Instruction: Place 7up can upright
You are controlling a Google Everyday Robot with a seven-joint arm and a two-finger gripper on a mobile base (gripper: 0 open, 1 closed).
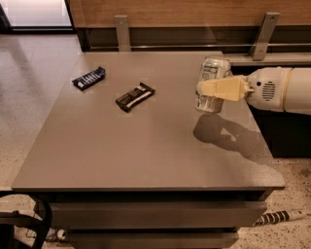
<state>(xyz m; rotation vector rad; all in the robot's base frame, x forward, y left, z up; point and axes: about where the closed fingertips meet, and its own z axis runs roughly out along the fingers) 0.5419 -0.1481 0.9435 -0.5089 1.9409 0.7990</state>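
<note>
over the right side of a grey table bearing two wrappers, between speckled floor and wood wall, the gripper clamps the can, nearly upright above its shadow.

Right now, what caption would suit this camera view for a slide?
Gripper holds the 7up can nearly upright above the table, near two snack wrappers.
</note>
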